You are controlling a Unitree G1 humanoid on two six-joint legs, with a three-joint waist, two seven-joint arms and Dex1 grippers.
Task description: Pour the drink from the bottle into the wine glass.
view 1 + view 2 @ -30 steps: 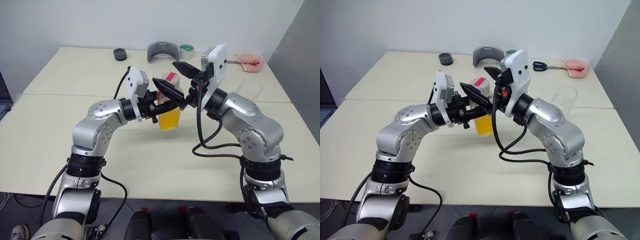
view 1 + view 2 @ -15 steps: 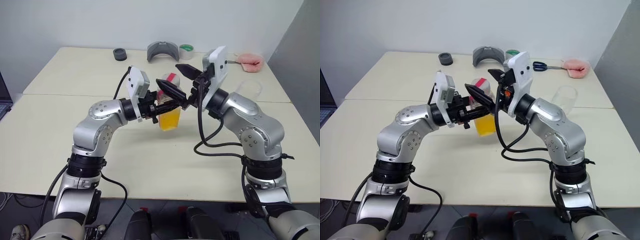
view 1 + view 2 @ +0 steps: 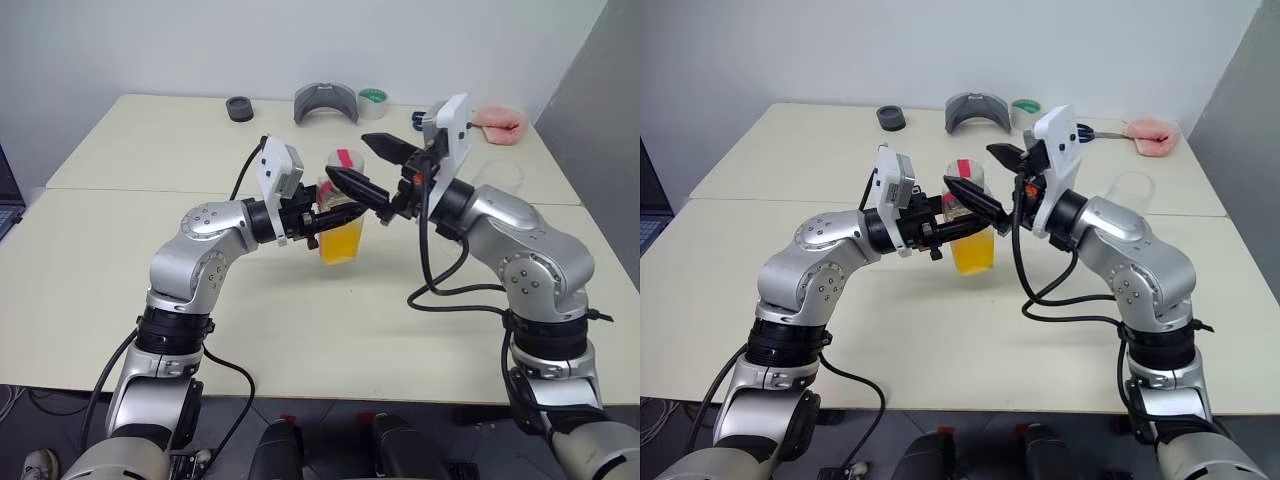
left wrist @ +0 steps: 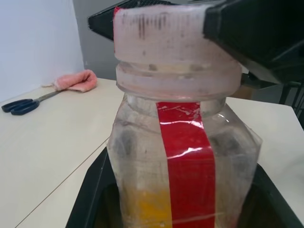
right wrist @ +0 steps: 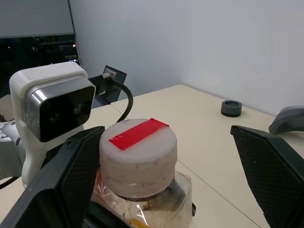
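My left gripper [image 3: 322, 214] is shut on the bottle [image 3: 341, 222] and holds it upright above the table. The orange drink [image 3: 340, 242] fills the bottle's lower part. A red stripe runs up the bottle's side [image 4: 186, 161] and across its white cap [image 5: 138, 151]. My right gripper [image 3: 350, 157] is open, with one black finger [image 5: 271, 172] on each side of the cap and a gap to the cap. The wine glass [image 3: 1131, 196] stands on the table behind my right arm, which partly hides it.
Along the table's far edge lie a black round piece [image 3: 239, 108], a grey curved part [image 3: 326, 101], a tape roll [image 3: 373, 98], scissors [image 3: 1087, 130] and a pink cloth [image 3: 500, 122]. A seam [image 3: 120, 190] runs across the two joined tabletops.
My right arm's elbow has swung outward a little, and the open gripper stays at the cap. The left gripper and the bottle have kept still.
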